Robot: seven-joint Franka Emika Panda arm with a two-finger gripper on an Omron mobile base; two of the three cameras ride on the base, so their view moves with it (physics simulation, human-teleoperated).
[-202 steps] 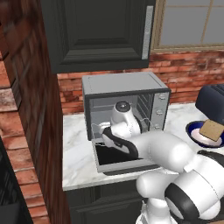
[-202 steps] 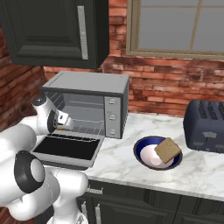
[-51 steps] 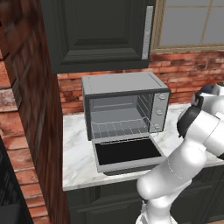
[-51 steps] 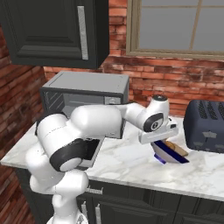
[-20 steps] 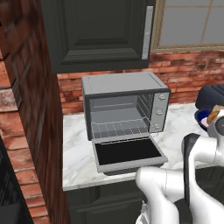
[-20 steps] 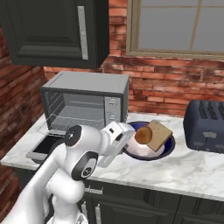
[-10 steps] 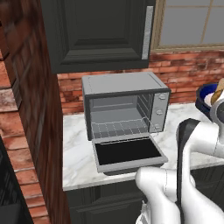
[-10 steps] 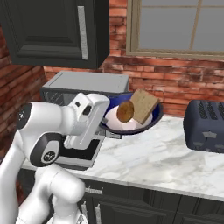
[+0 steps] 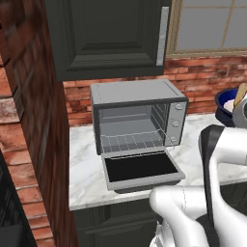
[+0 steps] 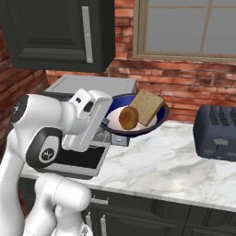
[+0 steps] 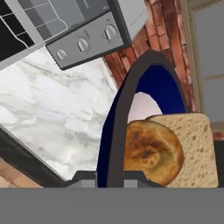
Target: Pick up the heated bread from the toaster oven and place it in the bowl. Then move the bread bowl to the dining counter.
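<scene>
A simulated kitchen corner with red brick walls and a white marble countertop [image 10: 170, 170]. The toaster oven [image 9: 137, 113] — a boxy grey metal unit with three knobs down its right panel — sits on that countertop against the brick, its drop-down door [image 9: 141, 168] lying open and flat in front of it, the wire rack bare inside.

The white robot arm holds a dark blue bowl [image 10: 159, 117] up in the air, just to the right of the toaster oven and clear of the marble below. In the right base view the bowl is tipped toward the camera, so its pale inside shows. Two pieces lie in it, touching: a small round golden-brown bread [image 10: 128, 118], the heated bread, and behind it a square tan slice of toast [image 10: 147, 106] leaning against the bowl's far wall.

The gripper [image 11: 110, 176] is clamped shut on the bowl's rim; in the hand view the rim runs straight up from between the two dark fingertips, with the round bread and the slice just right of it.

In the left base view the bowl peeks in at the right edge, right of the toaster oven.

A dark toaster [image 10: 215, 132] stands on the marble well to the right of the toaster oven. A dark wall cabinet [image 9: 108, 36] hangs above the oven, and a window [image 10: 191, 27] is set in the brick to its right.
</scene>
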